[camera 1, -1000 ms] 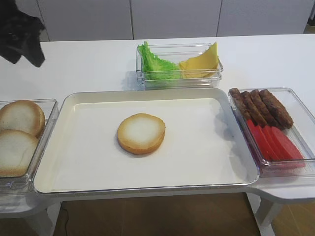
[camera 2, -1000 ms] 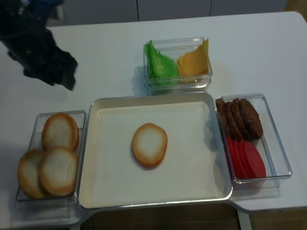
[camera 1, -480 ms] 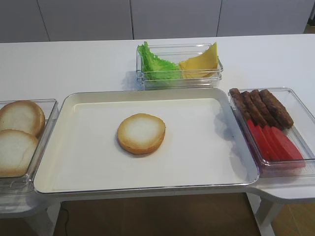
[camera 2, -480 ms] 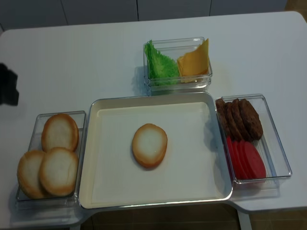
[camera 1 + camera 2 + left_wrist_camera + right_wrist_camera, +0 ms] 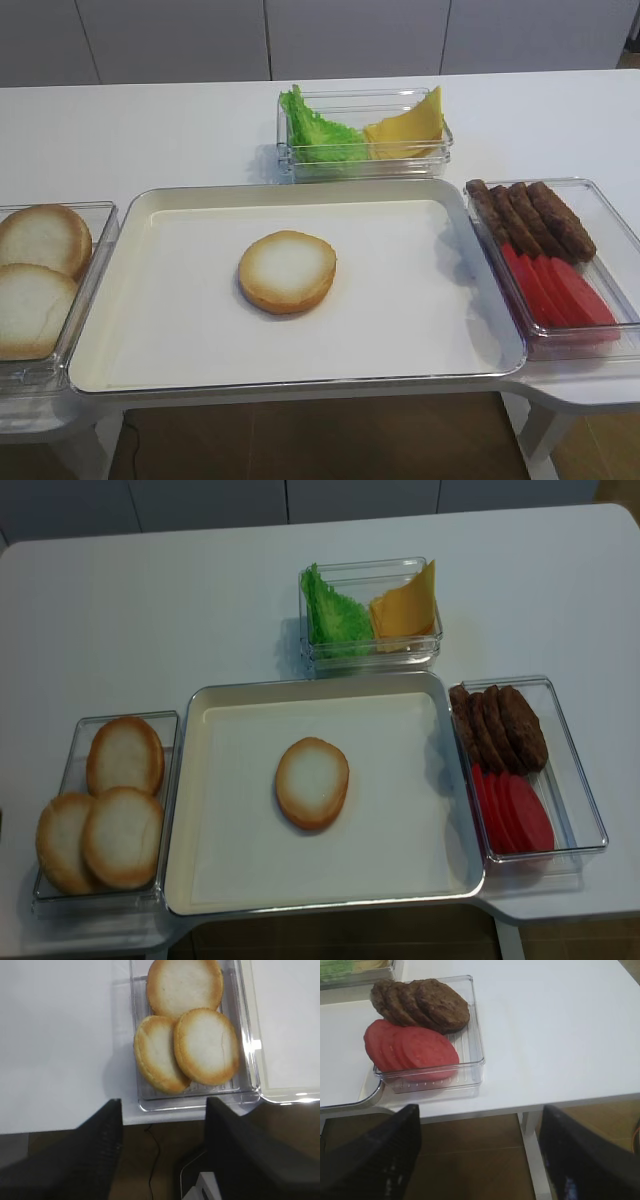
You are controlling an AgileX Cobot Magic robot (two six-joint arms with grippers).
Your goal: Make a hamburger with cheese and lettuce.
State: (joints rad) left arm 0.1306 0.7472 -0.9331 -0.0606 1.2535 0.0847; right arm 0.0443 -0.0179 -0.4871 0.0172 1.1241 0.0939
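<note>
One bun half, the hamburger (image 5: 287,270), lies cream face up in the middle of the white tray (image 5: 180,340); it also shows in the realsense view (image 5: 312,782). The lettuce (image 5: 315,130) and the cheese (image 5: 408,124) share a clear box behind the tray. Neither gripper shows in the exterior views. My left gripper (image 5: 162,1152) is open and empty, off the table's front edge below the bun box. My right gripper (image 5: 480,1152) is open and empty, off the front edge below the patty box.
A clear box at the left holds three spare bun halves (image 5: 185,1040). A clear box at the right holds dark patties (image 5: 420,1002) and red slices (image 5: 410,1050). A table leg (image 5: 535,1155) stands under the right edge.
The left arm, which hung above the table's far left, has drawn back out of both exterior views. The food has not moved.
</note>
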